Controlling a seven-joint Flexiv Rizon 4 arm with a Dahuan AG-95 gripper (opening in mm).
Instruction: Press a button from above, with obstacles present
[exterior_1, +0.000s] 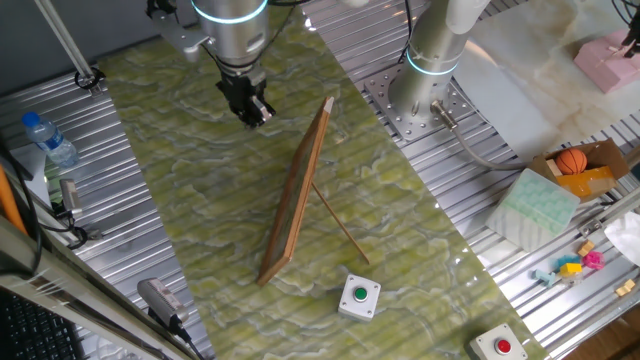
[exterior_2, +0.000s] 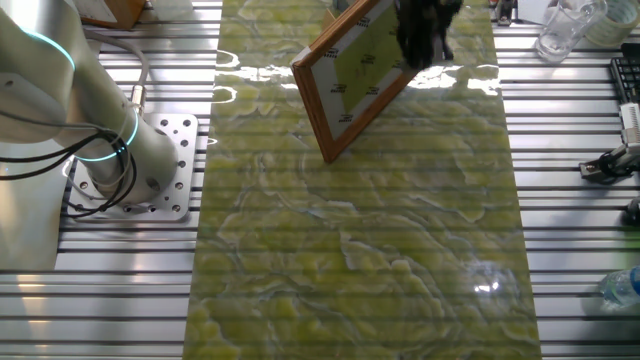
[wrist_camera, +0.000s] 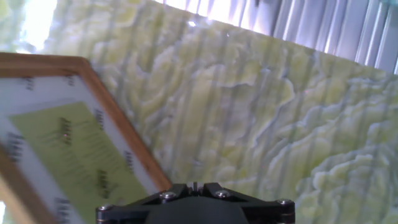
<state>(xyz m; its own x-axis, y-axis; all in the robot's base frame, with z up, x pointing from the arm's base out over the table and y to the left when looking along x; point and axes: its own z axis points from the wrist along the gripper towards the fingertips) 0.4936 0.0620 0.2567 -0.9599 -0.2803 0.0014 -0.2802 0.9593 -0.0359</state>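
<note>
The button (exterior_1: 359, 294), green in its small white box (exterior_1: 359, 299), sits on the green marbled mat (exterior_1: 200, 200) near the foot of the wooden board (exterior_1: 297, 192), on the side where the slim prop stick (exterior_1: 339, 226) slants down to the mat. The gripper (exterior_1: 256, 112) hangs above the mat on the board's other face, well apart from the button (a similar box with a red button (exterior_1: 502, 346) lies beyond it at the table's edge). Its fingers are closed.
</note>
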